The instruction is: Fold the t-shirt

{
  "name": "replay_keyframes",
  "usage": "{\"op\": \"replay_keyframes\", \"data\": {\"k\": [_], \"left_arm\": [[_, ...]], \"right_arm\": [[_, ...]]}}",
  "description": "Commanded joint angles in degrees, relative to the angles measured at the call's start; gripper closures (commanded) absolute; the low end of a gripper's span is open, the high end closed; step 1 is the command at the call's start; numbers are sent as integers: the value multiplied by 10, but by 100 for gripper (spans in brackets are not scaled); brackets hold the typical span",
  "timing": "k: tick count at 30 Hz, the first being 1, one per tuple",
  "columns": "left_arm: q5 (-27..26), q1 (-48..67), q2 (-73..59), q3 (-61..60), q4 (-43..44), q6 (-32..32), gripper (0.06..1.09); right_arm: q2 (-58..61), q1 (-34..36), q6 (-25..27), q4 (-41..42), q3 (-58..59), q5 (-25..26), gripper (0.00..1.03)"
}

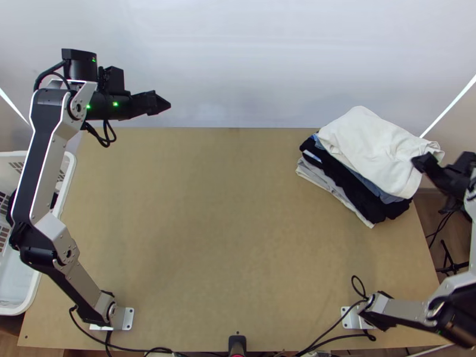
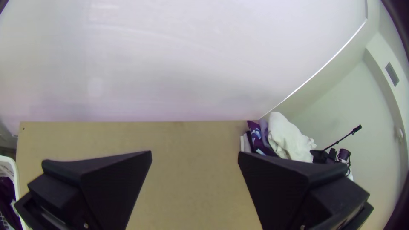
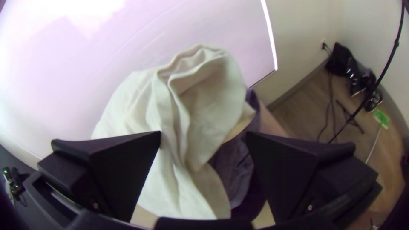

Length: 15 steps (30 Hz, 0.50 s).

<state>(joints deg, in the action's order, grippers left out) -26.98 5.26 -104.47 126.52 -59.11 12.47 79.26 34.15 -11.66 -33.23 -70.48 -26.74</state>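
White cloth (image 1: 369, 143) atop clothes (image 1: 364, 199), near right claw (image 1: 421, 162), left claw (image 1: 165, 104) far, both gaping, empty

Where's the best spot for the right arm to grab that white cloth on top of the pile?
Probably the raised folds at the white cloth's crumpled right-hand end, coming from the right, where the right gripper hovers open. Those ridges offer something to pinch without the darker layers beneath.
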Motion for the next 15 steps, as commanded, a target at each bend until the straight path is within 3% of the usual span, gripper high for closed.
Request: {"op": "replay_keyframes", "data": {"k": [1, 5, 11, 15], "left_arm": [[0, -3, 4, 0, -7, -1, 10], [0, -4, 9, 0, -7, -1, 10], [0, -4, 13, 0, -7, 0, 10], [0, -4, 15, 0, -7, 1, 10]], "right_arm": [[-104, 47, 81, 101, 47, 136, 3], [-160, 36, 131, 201, 65, 182, 3], [-162, -146, 241, 489, 151, 307, 3], [-84, -218, 259, 608, 199, 340, 3]]}}
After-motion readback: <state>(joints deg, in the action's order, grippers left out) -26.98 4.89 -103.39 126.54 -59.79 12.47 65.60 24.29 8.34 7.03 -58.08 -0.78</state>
